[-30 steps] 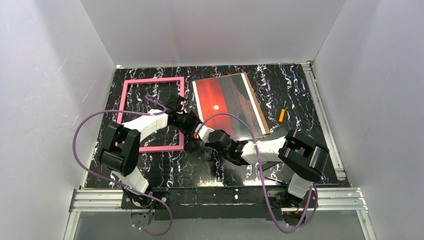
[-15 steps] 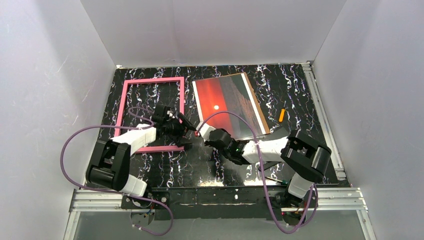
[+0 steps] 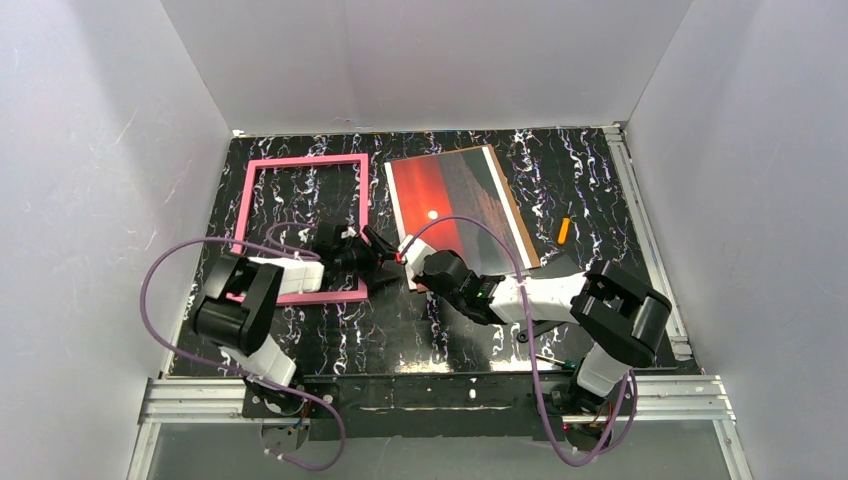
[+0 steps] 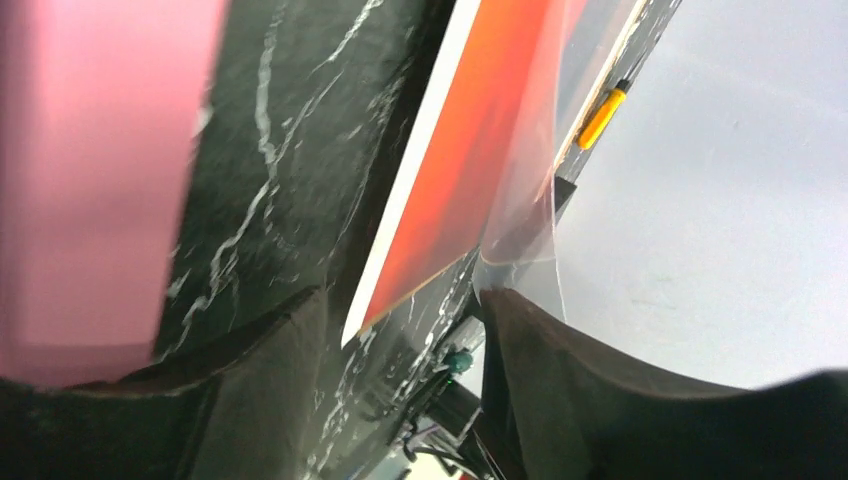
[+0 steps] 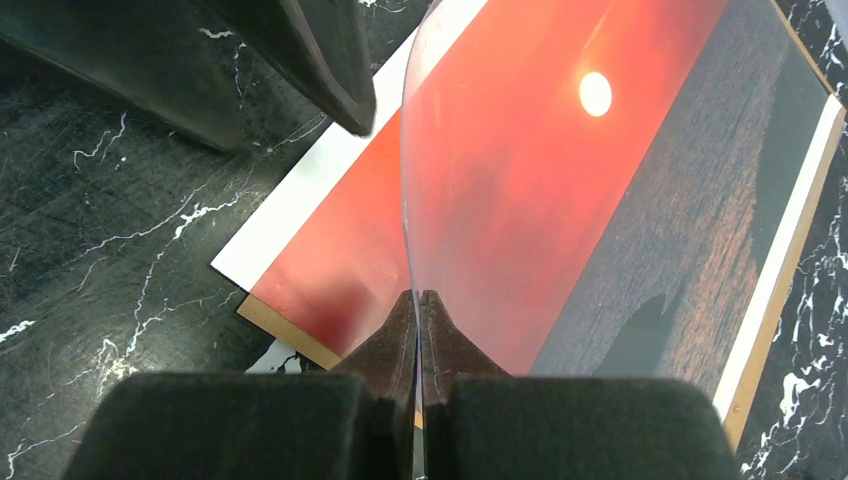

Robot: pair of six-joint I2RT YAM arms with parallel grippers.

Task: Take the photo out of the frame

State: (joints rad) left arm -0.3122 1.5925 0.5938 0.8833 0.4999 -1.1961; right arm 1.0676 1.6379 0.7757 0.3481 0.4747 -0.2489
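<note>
From above, the frame (image 3: 243, 215) lies empty behind my left fingers (image 3: 380, 252). The photo (image 3: 450, 200) rests on its brown board (image 3: 522, 235) just beyond my right fingers (image 3: 407, 256).

In the left wrist view my left fingers are spread and hold nothing. The photo's corner lies ahead between them, with a clear sheet (image 4: 525, 230) curling above it.

In the right wrist view my right fingers pinch that sheet's edge. I'd peel it off slowly, then slip the left fingers under the print's white border, not the board.
</note>
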